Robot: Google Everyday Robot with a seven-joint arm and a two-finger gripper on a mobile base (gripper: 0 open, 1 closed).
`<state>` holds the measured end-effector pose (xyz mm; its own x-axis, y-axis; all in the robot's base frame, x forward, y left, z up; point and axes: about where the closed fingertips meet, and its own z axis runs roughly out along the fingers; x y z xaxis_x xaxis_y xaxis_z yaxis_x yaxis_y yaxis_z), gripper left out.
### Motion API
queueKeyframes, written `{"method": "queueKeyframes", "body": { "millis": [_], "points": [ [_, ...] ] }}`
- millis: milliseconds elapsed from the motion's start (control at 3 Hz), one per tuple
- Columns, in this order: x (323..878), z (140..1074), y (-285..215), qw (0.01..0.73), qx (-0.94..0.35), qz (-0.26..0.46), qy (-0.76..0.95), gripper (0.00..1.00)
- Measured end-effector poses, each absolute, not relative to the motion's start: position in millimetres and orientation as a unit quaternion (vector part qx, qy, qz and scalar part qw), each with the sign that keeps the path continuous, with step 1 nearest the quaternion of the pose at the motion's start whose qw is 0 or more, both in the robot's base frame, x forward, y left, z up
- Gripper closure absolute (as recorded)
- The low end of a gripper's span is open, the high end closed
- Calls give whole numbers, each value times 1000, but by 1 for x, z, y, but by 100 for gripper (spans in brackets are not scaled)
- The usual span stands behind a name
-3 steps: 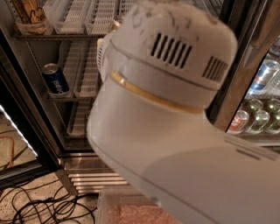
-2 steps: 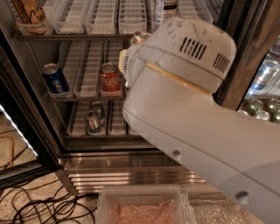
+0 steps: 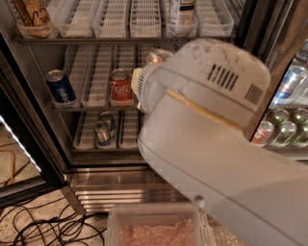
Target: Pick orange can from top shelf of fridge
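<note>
Camera view: arm (image 3: 207, 125) hides the tool, open or closed, cannot tell, so it may tip the orange can (image 3: 30, 17) just right of the red can.

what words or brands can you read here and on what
"Coca-Cola": white script on the red drinks can, blurred.
Blue drinks can: "pepsi" in white, sideways.
Orange-tan drinks can, top shelf: dark markings unreadable.
Pincer: hidden behind the white robot arm, no text.
</note>
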<state>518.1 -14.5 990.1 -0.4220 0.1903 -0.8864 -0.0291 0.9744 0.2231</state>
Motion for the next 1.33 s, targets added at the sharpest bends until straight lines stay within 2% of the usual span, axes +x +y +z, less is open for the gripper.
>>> {"method": "queueKeyframes", "body": {
  "millis": [667,1333],
  "points": [
    [475,897,-57,451,149,128,870,100],
    [467,879,-57,430,141,128,883,100]
  ]
}}
